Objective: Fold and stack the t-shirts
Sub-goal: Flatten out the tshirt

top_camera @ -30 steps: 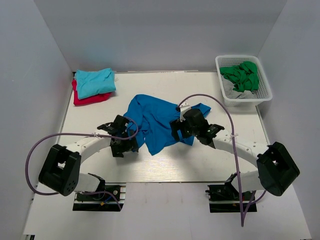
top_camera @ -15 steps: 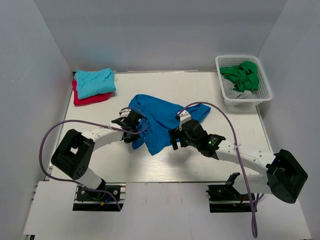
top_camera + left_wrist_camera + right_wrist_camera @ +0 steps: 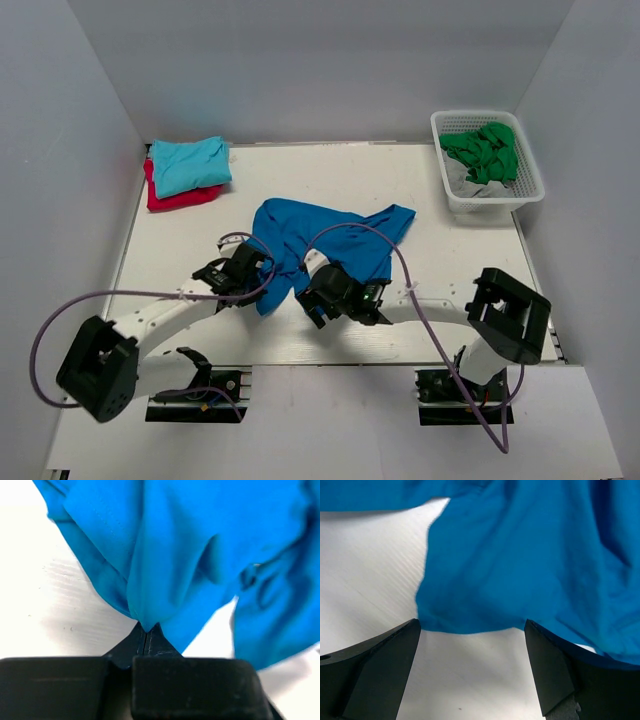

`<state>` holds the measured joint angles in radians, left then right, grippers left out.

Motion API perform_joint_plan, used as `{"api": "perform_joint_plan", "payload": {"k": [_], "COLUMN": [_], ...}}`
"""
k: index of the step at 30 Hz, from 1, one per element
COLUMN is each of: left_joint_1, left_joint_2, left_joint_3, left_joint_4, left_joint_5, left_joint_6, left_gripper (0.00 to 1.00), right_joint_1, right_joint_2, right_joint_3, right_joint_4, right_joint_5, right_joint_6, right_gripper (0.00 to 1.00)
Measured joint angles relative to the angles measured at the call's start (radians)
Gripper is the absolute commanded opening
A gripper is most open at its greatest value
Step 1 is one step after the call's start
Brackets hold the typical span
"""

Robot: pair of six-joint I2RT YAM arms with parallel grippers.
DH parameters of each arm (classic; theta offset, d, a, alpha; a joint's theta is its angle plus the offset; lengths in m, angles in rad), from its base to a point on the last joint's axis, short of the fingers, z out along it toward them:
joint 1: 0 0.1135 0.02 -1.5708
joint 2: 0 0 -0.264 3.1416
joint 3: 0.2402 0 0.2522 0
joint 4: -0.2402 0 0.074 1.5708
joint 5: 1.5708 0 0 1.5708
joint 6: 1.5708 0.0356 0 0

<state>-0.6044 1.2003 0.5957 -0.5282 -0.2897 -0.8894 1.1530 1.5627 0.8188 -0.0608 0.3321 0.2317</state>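
Note:
A royal-blue t-shirt [image 3: 325, 240] lies crumpled in the middle of the table. My left gripper [image 3: 256, 279] is at its near-left edge, shut on a pinched fold of the blue t-shirt [image 3: 165, 555]; in the left wrist view the fingertips [image 3: 145, 630] meet with cloth between them. My right gripper [image 3: 314, 296] sits low at the shirt's near edge and is open. The hem of the blue t-shirt [image 3: 520, 570] lies just ahead of the right gripper [image 3: 472, 626], and neither finger touches it. A folded turquoise t-shirt [image 3: 190, 163] rests on a red one [image 3: 178, 198] at the back left.
A white mesh basket [image 3: 520, 195] at the back right holds green cloth [image 3: 485, 150] and something white. Grey walls enclose the table on three sides. Purple cables loop over both arms.
My left gripper has closed on the blue shirt's left edge and risen slightly. The right arm has swung left and nearer, staying open at the shirt's near edge.

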Motion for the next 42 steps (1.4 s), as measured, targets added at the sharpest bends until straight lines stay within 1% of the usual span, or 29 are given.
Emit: {"api": "perform_joint_plan", "payload": {"k": [2, 5, 10, 13, 15, 16, 17, 18, 19, 21, 23, 28, 31, 33, 37, 40, 42], "left_joint_1": [0.0, 0.0, 0.0, 0.0, 0.0, 0.0, 0.0, 0.0, 0.0, 0.0, 0.0, 0.0, 0.0, 0.0, 0.0, 0.0, 0.0], "left_joint_2": [-0.062, -0.116, -0.135, -0.145, -0.15, -0.15, -0.151, -0.154, -0.156, -0.16, -0.166, -0.195, -0.224, -0.257, -0.37, -0.436, -0.459], "left_joint_3": [-0.001, -0.008, -0.03, -0.042, -0.047, -0.048, -0.048, -0.048, -0.048, -0.048, -0.048, -0.048, -0.024, 0.014, 0.129, 0.258, 0.36], "left_joint_4": [-0.02, -0.041, -0.078, -0.094, -0.098, -0.1, -0.1, -0.1, -0.101, -0.105, -0.115, -0.135, -0.169, -0.184, -0.207, -0.224, -0.229], "left_joint_5": [0.002, 0.002, 0.002, 0.002, 0.002, 0.002, 0.002, 0.002, 0.002, 0.002, 0.001, 0.001, 0.004, 0.014, 0.027, 0.021, 0.017], "left_joint_6": [-0.006, -0.012, -0.02, -0.022, -0.023, -0.024, -0.025, -0.025, -0.025, -0.025, -0.026, -0.025, -0.022, -0.009, 0.02, 0.045, 0.059], "left_gripper": [0.0, 0.0, 0.0, 0.0, 0.0, 0.0, 0.0, 0.0, 0.0, 0.0, 0.0, 0.0, 0.0, 0.0, 0.0, 0.0, 0.0], "right_joint_1": [0.021, 0.044, 0.076, 0.09, 0.1, 0.102, 0.105, 0.106, 0.107, 0.11, 0.111, 0.109, 0.109, 0.104, 0.094, 0.079, 0.075], "right_joint_2": [0.023, 0.029, 0.04, 0.082, 0.116, 0.132, 0.148, 0.16, 0.166, 0.169, 0.162, 0.043, -0.083, -0.196, -0.478, -0.695, -0.789], "right_joint_3": [0.015, 0.018, 0.018, 0.018, 0.032, 0.049, 0.066, 0.078, 0.084, 0.084, 0.08, -0.003, -0.031, -0.032, -0.03, -0.027, -0.01], "right_joint_4": [0.005, 0.013, 0.018, 0.04, 0.056, 0.057, 0.057, 0.056, 0.055, 0.04, 0.019, -0.057, -0.108, -0.133, -0.142, -0.119, -0.118], "right_joint_5": [0.005, 0.006, 0.025, 0.047, 0.065, 0.075, 0.085, 0.093, 0.101, 0.127, 0.156, 0.215, 0.268, 0.309, 0.415, 0.492, 0.54], "right_joint_6": [0.008, 0.022, 0.038, 0.049, 0.063, 0.069, 0.076, 0.085, 0.097, 0.142, 0.181, 0.264, 0.273, 0.263, 0.206, 0.119, 0.068], "right_gripper": [0.9, 0.9, 0.9, 0.9, 0.85, 0.79, 0.68, 0.42, 0.3, 0.13, 0.01, 0.0, 0.0, 0.0, 0.0, 0.0, 0.0]}}
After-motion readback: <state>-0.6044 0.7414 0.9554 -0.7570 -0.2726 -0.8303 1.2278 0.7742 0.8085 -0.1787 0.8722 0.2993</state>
